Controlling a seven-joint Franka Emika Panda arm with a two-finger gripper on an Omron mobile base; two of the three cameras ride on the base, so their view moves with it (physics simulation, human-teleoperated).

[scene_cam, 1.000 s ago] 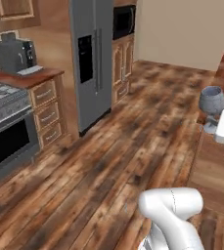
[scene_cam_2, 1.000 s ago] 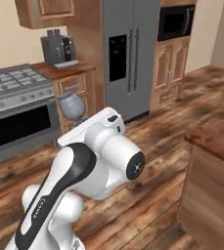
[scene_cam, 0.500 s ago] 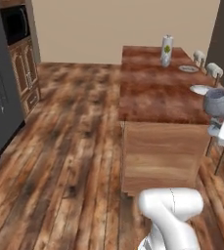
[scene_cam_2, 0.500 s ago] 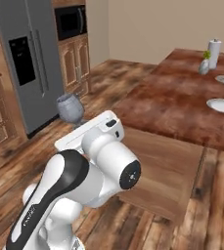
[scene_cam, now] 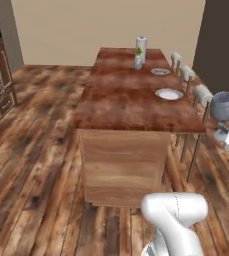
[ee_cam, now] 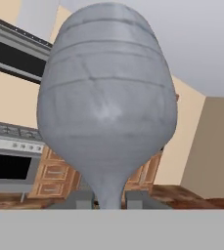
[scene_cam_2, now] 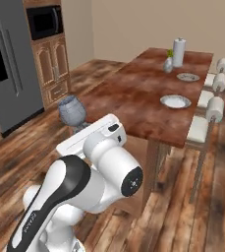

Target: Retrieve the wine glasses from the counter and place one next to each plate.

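A wine glass (ee_cam: 106, 105) stands upright in the gripper (ee_cam: 108, 199), its grey-blue bowl looming close in the hand view with the thin stem running down between the two dark finger tips (ee_cam: 82, 199), which are nearly closed and pinch the stem from either side. From the right base view the same glass (scene_cam_2: 72, 111) sits above the white hand, carried in the air over the wood floor (scene_cam_2: 30, 147), well short of the island top (scene_cam_2: 138, 93). In the left base view it shows at the right edge (scene_cam: 223, 107), beside the stools (scene_cam: 202, 95). On the long wooden island lie the two plates: the nearer plate (scene_cam: 169, 93) close to the stool side, the farther plate (scene_cam: 160, 71) beyond it along the same edge. At the far end of the island stand a small vase with a plant (scene_cam: 138, 61) and a white cylinder (scene_cam: 141, 47) just behind it. A refrigerator (scene_cam_2: 8, 64) and microwave (scene_cam_2: 45, 20) stand off to the left of the right base view
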